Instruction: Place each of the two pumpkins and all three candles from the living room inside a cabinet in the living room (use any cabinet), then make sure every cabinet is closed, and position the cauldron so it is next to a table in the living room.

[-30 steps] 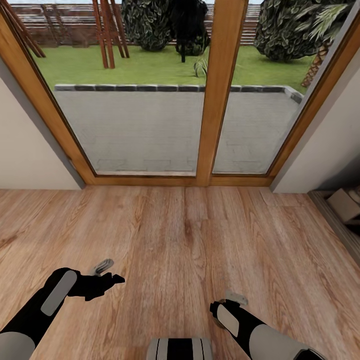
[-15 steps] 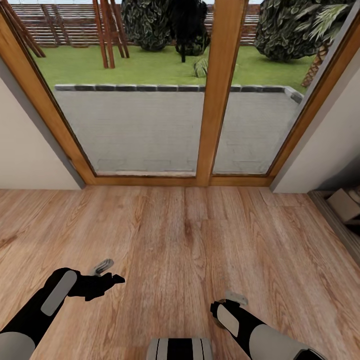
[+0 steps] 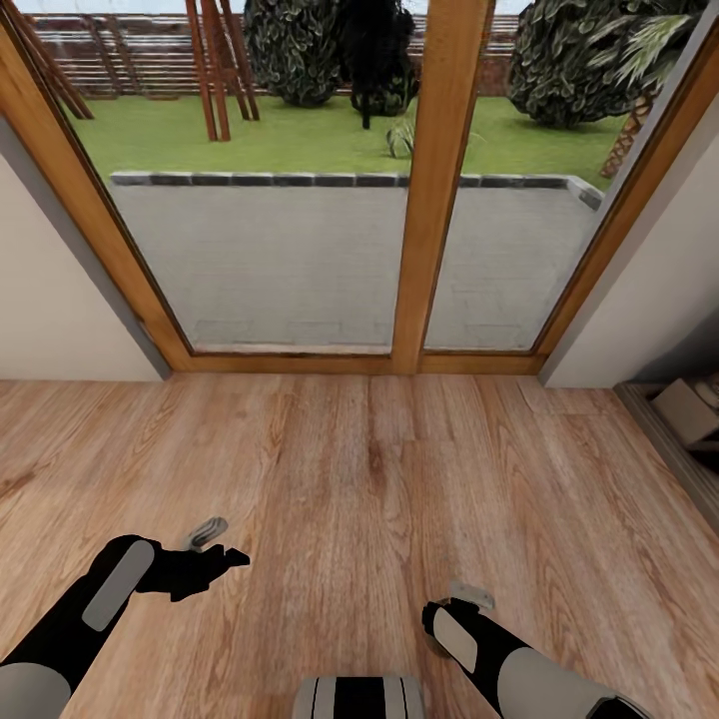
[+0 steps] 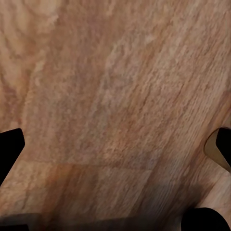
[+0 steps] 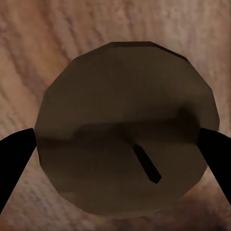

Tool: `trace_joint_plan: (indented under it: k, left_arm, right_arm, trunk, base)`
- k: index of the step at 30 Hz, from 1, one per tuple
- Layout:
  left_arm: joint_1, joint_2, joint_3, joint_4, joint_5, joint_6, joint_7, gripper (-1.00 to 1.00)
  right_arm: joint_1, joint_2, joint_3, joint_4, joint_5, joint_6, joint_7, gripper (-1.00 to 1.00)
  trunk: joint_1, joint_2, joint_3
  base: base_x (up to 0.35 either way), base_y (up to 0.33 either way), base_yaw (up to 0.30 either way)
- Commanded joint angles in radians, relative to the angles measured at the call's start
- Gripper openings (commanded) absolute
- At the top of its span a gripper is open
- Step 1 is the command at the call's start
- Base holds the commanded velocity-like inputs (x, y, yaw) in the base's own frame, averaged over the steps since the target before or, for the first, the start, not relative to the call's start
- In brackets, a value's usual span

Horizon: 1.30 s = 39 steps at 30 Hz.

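A candle (image 5: 120, 120) shows in the right wrist view as a dull brown-grey round top with a short dark wick, and my right gripper (image 5: 115, 159) is shut on it with a dark finger at each side. In the head view that gripper (image 3: 457, 604) hangs low over the wooden floor at the lower right. My left gripper (image 3: 215, 546) is at the lower left, open, and only bare floorboards lie between its fingers (image 4: 8, 150). The pumpkins, the cabinet, the cauldron and the table are out of view.
A tall glass patio door with a light wooden frame (image 3: 439, 200) stands straight ahead, with pale walls on both sides. A low shelf unit holding boxes (image 3: 689, 414) juts in at the right edge. Wooden floor (image 3: 359, 459) stretches between me and the door.
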Motion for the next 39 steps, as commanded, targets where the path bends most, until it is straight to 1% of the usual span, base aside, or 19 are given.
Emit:
trace_joint_plan:
  k: [1, 9, 33, 39]
  left_arm:
    - [0.0, 0.001, -0.003, -0.001, 0.009, 0.002, 0.008, 1.0]
    - [0.0, 0.001, -0.003, -0.001, 0.008, 0.001, 0.008, 1.0]
    - [0.0, -0.001, -0.003, -0.001, 0.008, 0.001, 0.008, 1.0]
    - [0.0, -0.009, -0.008, -0.001, 0.007, 0.001, 0.009, 1.0]
  right_arm:
    - [0.0, -0.001, 0.01, -0.003, -0.007, 0.004, -0.006, -1.0]
    - [0.0, -0.001, 0.01, -0.003, -0.007, 0.004, -0.006, -1.0]
    - [0.0, -0.001, 0.01, -0.004, -0.007, 0.004, -0.006, -1.0]
    - [0.0, -0.001, 0.01, -0.004, -0.007, 0.004, -0.005, -1.0]
  trunk:
    - [0.0, 0.0, -0.001]
    - [0.0, 0.0, -0.001]
    - [-0.011, 0.005, 0.092]
    - [-0.013, 0.007, 0.115]
  base:
    - [0.0, 0.0, 0.0]
    - [0.0, 0.0, 0.0]
    - [0.0, 0.0, 0.0]
    - [0.0, 0.0, 0.0]
